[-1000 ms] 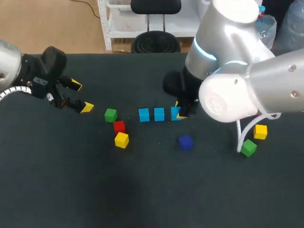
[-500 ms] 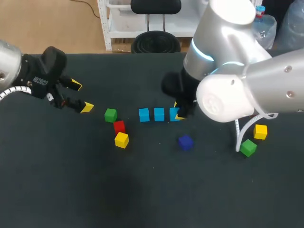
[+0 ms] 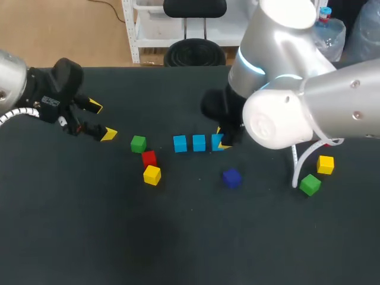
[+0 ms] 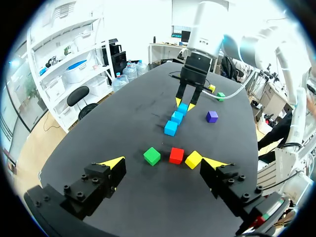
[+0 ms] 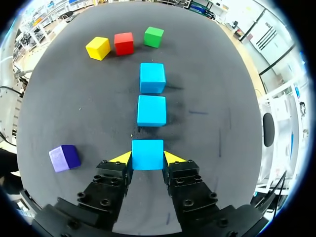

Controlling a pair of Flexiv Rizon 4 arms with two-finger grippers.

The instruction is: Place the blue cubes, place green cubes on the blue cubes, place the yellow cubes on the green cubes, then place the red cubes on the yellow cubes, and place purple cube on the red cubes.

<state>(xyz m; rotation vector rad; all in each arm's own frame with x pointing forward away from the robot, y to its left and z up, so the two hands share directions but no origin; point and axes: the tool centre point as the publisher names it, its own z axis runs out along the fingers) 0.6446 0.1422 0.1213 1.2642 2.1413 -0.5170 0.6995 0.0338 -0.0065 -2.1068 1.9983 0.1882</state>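
Note:
Three blue cubes lie in a row mid-table: the left one [image 3: 180, 143], the middle one [image 3: 199, 142] and the right one [image 3: 218, 142]. My right gripper [image 5: 147, 159] is shut on the right blue cube [image 5: 147, 154], which sits at table level in line with the other two [image 5: 151, 110] [image 5: 152, 77]. Left of the row lie a green cube [image 3: 138, 143], a red cube [image 3: 149, 158] and a yellow cube [image 3: 152, 174]. A purple cube [image 3: 231, 177] sits in front of the row. My left gripper [image 3: 100, 120] stands open and empty at the far left.
Another green cube [image 3: 310, 184] and yellow cube [image 3: 325, 164] lie at the right, in front of my right arm's bulk [image 3: 285, 113]. A white cable [image 3: 300, 163] loops down beside them. Bare dark table stretches across the front.
My right arm's elbow has drifted slightly left. The cubes and both grippers stand as before.

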